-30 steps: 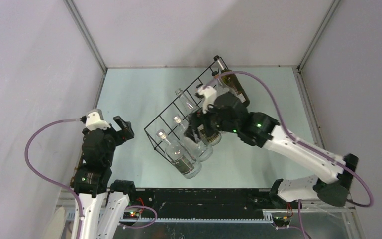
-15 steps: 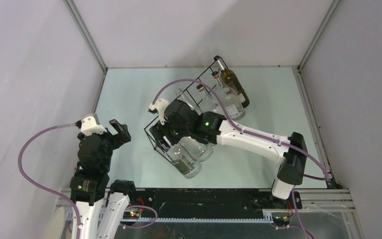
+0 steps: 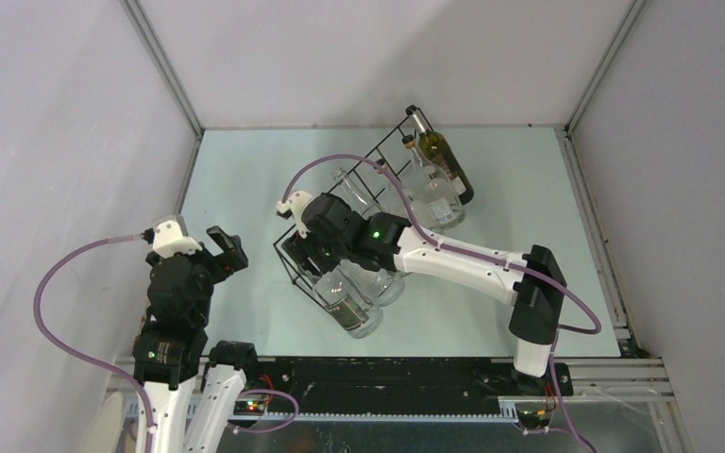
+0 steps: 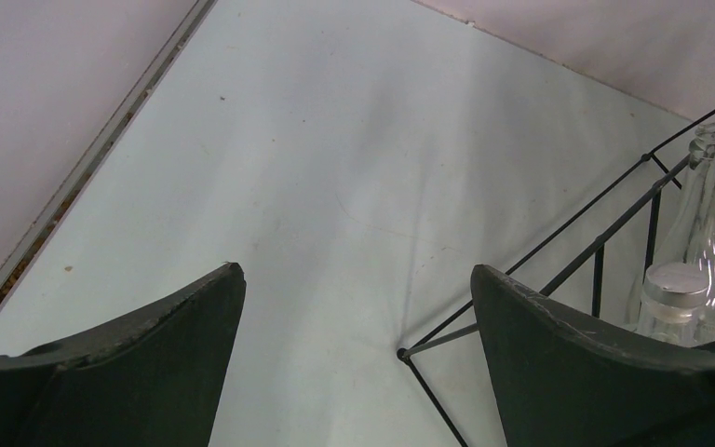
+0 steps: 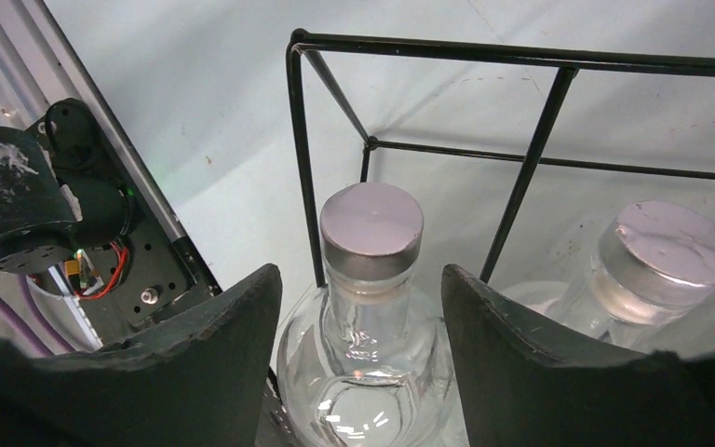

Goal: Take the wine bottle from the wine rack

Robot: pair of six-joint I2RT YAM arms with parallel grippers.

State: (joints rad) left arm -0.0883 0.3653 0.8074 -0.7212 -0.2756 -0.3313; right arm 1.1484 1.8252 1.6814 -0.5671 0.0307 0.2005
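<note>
The wine rack [image 3: 284,262] lies slantwise across the table [image 4: 335,140], one end near and left, the other far and right. It is loaded with glass bottles that lean through its compartments, their bases poking out on the near-right side. The right arm reaches out over the near-left end. The right gripper [image 5: 363,279] is spread wide, one finger on each side of the neck of the end wine bottle [image 5: 368,317], with a gap showing on both sides, so it is not touching glass yet. I take that placing as deliberate: closing below the cap would give the fingers a lip to catch on when lifting.

This bottle sits in the last compartment at the near-left end, its neck just beside the end upright wire. It is clear glass and looks empty, with a dull grey metal cap, a short neck flaring into round shoulders and a label on the body. A second capped bottle [image 5: 670,251] stands in the next compartment, and a dark olive bottle [image 3: 446,160] rests at the far-right end.

The left gripper [image 4: 356,289] hangs open over bare table, well left of the rack, holding nothing and seemingly parked clear of the work.
</note>
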